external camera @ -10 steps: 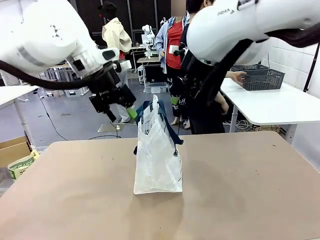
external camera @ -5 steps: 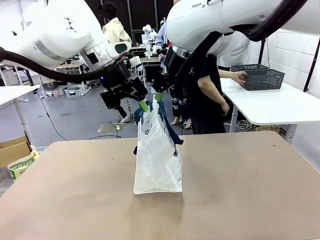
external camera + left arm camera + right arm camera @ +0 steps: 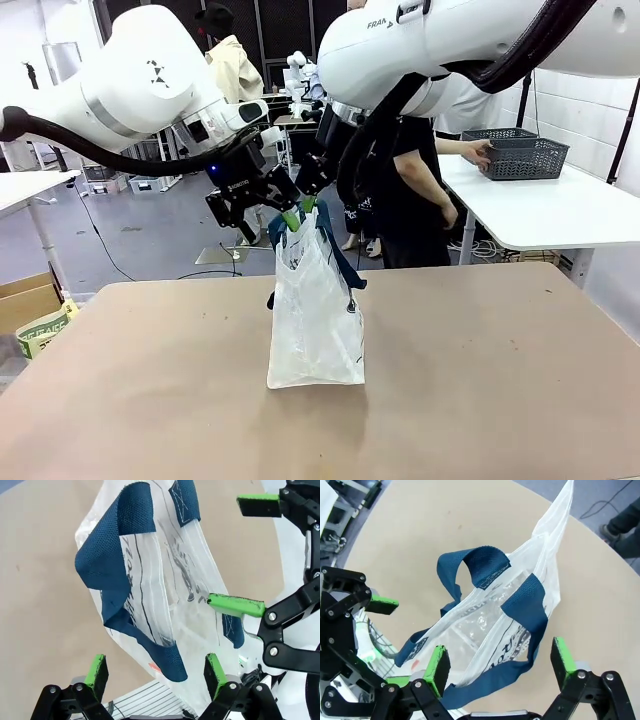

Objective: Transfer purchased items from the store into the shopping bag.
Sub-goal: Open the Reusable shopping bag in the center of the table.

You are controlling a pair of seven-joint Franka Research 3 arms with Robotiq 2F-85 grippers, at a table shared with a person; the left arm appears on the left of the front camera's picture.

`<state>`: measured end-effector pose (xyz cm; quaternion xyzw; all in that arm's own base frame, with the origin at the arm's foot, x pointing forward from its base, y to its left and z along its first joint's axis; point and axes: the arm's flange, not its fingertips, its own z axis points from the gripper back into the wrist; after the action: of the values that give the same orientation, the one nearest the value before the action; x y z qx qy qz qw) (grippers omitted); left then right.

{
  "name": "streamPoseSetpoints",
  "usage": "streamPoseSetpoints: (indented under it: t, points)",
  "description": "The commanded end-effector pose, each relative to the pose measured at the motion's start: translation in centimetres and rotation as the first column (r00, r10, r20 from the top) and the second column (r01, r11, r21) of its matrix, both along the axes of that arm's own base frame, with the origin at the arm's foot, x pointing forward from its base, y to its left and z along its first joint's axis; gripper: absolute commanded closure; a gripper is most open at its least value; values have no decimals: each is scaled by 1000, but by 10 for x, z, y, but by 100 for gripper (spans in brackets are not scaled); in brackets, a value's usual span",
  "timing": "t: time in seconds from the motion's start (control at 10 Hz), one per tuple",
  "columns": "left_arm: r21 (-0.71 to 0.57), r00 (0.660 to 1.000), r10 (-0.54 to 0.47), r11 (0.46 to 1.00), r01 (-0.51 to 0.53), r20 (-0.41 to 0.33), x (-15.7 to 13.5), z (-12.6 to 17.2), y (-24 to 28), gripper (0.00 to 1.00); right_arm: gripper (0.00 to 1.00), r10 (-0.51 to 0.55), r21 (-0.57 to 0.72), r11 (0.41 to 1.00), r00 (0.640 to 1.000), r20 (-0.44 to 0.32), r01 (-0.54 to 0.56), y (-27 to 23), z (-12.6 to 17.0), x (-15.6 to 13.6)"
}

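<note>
Left hand (image 3: 155,669) and right hand (image 3: 501,665) have closed in, wide open, above the shopping bag (image 3: 315,320)

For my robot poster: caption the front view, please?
Both open: left end effector and right end effector at the top of the shopping bag.

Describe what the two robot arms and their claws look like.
The left arm and right arm are glossy white, rounded, with thick black cables; the right bears small dark lettering. The left claw and right claw are black linkages with green pads.

"FRA.." on right arm (image 3: 450,45); rest illegible.
</note>
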<state>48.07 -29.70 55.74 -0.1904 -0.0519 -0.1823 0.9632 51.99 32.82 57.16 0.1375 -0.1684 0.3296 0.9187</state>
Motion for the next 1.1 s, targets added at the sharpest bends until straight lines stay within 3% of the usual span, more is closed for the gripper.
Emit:
streamPoseSetpoints:
  t: [0.0,0.3,0.6,0.8,0.9,1.0]
  points:
    - [-1,1000,5,1000,-5,1,1,0,2,0,0,2,-2,1000,1000,-3,-2,1,-2,0]
    - [0,998,55,998,-55,37,14,-12,6,0,0,-123,-76,990,992,-25,121,20,-15,4]
    - [6,997,74,997,-74,33,22,-21,9,0,0,-126,-119,986,988,-84,116,22,-34,2]
    - [16,997,65,998,-66,28,27,-32,3,0,0,-94,-133,988,993,-68,84,21,-46,0]
    - [21,997,56,998,-57,44,28,-36,3,11,0,-59,-118,992,997,-47,53,18,-52,0]
    - [40,997,61,997,-63,44,26,-37,4,30,0,-9,-90,996,1000,-10,8,13,-55,-3]
